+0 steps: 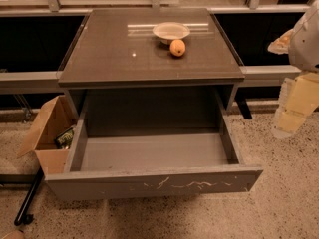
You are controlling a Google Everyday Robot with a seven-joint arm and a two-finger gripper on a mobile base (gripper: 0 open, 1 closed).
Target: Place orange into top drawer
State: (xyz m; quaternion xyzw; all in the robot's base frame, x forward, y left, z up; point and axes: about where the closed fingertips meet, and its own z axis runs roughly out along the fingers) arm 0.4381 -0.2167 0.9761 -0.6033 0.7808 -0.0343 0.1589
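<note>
Nearest the camera, the grey front panel (99, 187) of the top drawer (149, 152) is seen, marked with white scratches towards its right half. The drawer is pulled fully out over the speckled floor (279, 203), and nothing is seen lying on its pale grey bottom. At the lower left, a black leg of a wheeled stand reaches slanted over the floor, from beside the drawer's corner. Just beside the drawer's left wall stands a brown cardboard box (50, 161) with its flap raised, and a small dark object (65, 137) is seen inside it, too blurred to be identified.

At the right edge, the tool (289, 117) is held in the air, well apart from the drawer and off to the side of the table (114, 54). It appears as a pale yellowish shape below a white part of the arm, and it cannot be told whether it is apart or together. Nothing is seen in its grasp.

Further back, above the drawer opening, the glossy dark top of the table is seen. The orange (177, 48) rests on it towards the rear, right of centre, well apart from the tool and from the drawer below. Just behind it, and nearly touching, a shallow white bowl (171, 31) is set upright. Beyond the table, a grey rail (30, 78) and dark panels are seen.
</note>
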